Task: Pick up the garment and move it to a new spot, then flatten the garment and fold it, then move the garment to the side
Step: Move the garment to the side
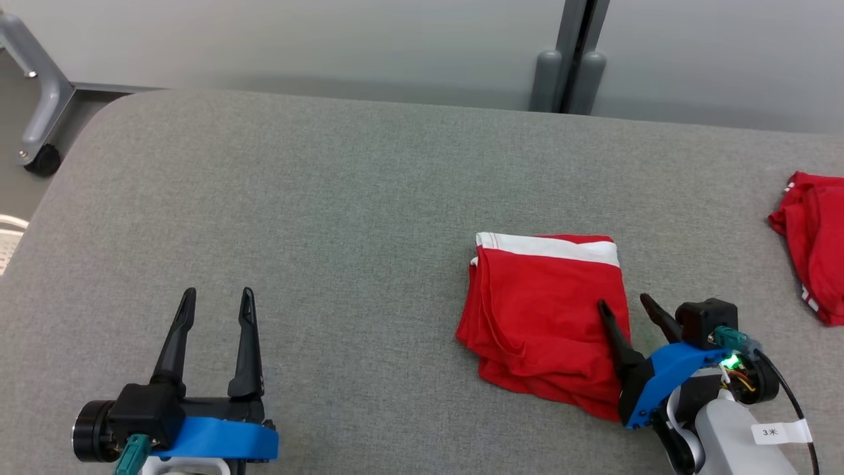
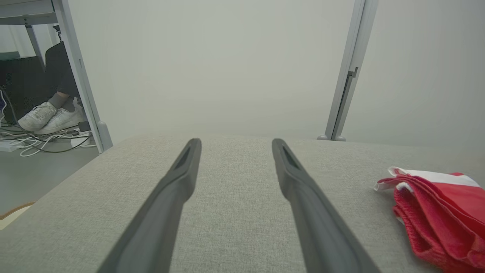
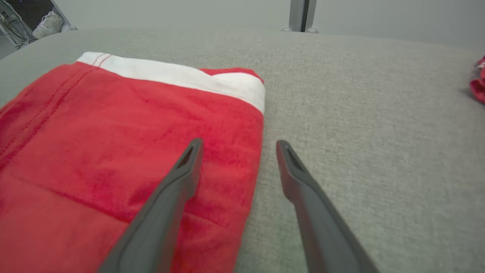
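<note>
Head view: right gripper (image 1: pixel 623 303), fingers spread, straddles the folded red garment's (image 1: pixel 537 310) edge; a shallow pinch could unravel the folds.

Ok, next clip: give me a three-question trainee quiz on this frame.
1. True or false: the folded red garment shows a white band along its far edge.
2. The right tool is: A) shut on cloth; B) open, one finger over the garment, one over the table; C) shut on a cup.
3. What lies near the table's right edge?
Key: 1 true; 2 B; 3 a second red garment.
</note>
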### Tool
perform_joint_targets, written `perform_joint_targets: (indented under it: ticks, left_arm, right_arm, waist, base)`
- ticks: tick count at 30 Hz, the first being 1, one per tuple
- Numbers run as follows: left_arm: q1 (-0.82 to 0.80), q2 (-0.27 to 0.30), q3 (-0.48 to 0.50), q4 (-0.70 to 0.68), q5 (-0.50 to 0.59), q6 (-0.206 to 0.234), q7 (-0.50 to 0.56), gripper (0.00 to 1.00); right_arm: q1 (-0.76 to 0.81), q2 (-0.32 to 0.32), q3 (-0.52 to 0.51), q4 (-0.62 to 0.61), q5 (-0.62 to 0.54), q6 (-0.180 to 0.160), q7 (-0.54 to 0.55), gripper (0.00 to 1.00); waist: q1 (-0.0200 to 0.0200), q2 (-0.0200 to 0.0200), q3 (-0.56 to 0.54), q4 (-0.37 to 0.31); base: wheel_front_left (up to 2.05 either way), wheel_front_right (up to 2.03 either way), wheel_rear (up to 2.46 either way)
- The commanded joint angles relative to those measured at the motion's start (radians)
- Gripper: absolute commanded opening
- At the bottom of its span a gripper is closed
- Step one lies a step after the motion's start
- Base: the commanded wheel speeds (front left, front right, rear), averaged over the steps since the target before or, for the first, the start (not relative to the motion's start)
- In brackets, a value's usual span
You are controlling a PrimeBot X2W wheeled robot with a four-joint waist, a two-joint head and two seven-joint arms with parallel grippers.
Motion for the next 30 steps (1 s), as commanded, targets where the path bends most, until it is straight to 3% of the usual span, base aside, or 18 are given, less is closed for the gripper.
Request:
perform_joint_targets:
  ticks: [1,11,12,13,23,30]
  left_arm:
    - [-0.015,0.000,-0.004,0.001,-0.002,-0.005,-0.002,1.00]
    - [-0.034,-0.005,-0.005,0.010,-0.005,-0.005,-0.002,1.00]
    - [-0.035,-0.005,-0.006,0.011,-0.005,-0.004,-0.002,1.00]
    - [-0.036,-0.006,-0.007,0.011,-0.005,-0.004,-0.002,1.00]
    - [-0.015,-0.007,-0.002,0.011,-0.005,-0.004,-0.002,1.00]
    - [-0.006,-0.007,0.004,-0.001,0.003,-0.004,-0.002,1.00]
  right_arm:
    - [-0.019,-0.001,-0.002,0.018,0.001,0.000,-0.011,1.00]
    - [-0.043,0.036,0.054,0.183,0.044,0.000,-0.064,1.00]
    - [-0.045,0.038,0.063,0.193,0.050,0.001,-0.068,0.11]
    - [-0.047,0.040,0.068,0.199,0.056,0.001,-0.077,0.00]
    - [-0.082,0.003,0.093,0.223,0.066,0.000,-0.155,0.00]
    - [-0.057,-0.052,0.097,0.213,0.100,0.000,-0.168,0.00]
  waist:
    - [-0.0002,-0.0002,0.017,0.015]
    - [-0.0002,-0.0002,0.031,0.027]
    - [-0.0002,-0.0002,0.030,0.026]
    - [-0.0002,-0.0002,0.029,0.025]
    - [-0.0002,-0.0002,0.008,-0.025]
    - [-0.0002,-0.0002,0.006,-0.144]
  base:
    - [0.00,0.00,0.00]
    - [0.00,0.00,0.00]
    - [0.00,0.00,0.00]
    - [0.00,0.00,0.00]
    - [0.00,0.00,0.00]
    - [0.00,0.00,0.00]
